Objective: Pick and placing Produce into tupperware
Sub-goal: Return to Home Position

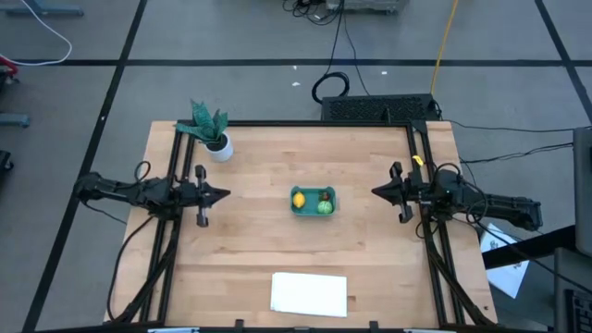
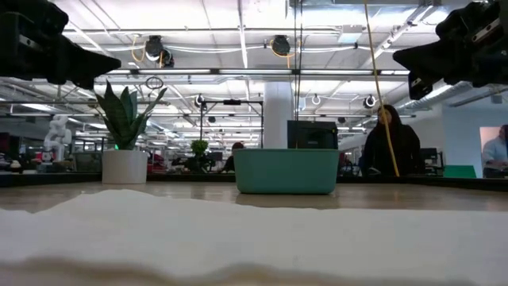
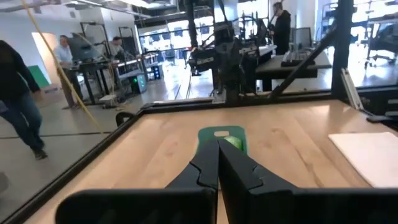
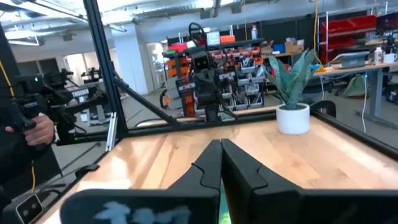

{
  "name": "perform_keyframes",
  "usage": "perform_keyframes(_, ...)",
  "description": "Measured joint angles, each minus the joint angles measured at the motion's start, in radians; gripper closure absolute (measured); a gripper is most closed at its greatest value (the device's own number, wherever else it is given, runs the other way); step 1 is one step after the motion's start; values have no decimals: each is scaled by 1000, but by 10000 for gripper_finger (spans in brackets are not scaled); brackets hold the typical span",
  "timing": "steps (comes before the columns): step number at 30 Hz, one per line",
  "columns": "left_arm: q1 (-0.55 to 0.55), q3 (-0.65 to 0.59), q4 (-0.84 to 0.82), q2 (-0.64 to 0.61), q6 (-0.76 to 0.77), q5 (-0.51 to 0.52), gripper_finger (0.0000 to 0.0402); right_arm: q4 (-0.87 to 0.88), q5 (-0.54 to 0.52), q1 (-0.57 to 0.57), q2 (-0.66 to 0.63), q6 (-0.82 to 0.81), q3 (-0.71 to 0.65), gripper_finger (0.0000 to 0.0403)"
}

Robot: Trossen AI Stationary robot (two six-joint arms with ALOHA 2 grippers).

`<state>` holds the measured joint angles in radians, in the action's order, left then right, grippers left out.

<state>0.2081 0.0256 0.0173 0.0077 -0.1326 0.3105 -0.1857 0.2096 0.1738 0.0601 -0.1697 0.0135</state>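
The teal tupperware tub (image 1: pixel 314 201) sits at the table's middle, flat on its base. Inside it lie the yellow lemon-like piece (image 1: pixel 299 199), the round green piece (image 1: pixel 325 207) and the small dark red piece (image 1: pixel 326 195). My left gripper (image 1: pixel 225 194) is shut and empty, held above the table to the tub's left, pointing at it. My right gripper (image 1: pixel 376 191) is shut and empty, above the table to the tub's right. The tub also shows in the low view (image 2: pixel 286 171) and past my left fingers in the left wrist view (image 3: pixel 222 134).
A potted plant in a white pot (image 1: pixel 214 135) stands at the table's far left. A flat white sheet (image 1: pixel 309 294) lies near the front edge. Black frame rails (image 1: pixel 171 231) run along both sides of the table. People stand in the room beyond.
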Motion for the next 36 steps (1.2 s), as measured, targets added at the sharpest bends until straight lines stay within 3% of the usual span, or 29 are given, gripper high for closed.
perform_keyframes(9, 0, -1, -2, 145, 52, -38, 396, 14, -18, 0, 24, 6, 0, 403)
perform_keyframes(15, -1, -2, 15, 243, 84, 112, 396, 12, -102, 1, 57, 10, 0, 403)
perform_keyframes(27, -18, -3, 18, 254, 104, 31, 396, -5, -105, 1, 69, 44, 0, 403)
perform_keyframes(36, -18, -4, 24, 254, 108, 31, 396, -33, -105, 1, 69, 55, 0, 403)
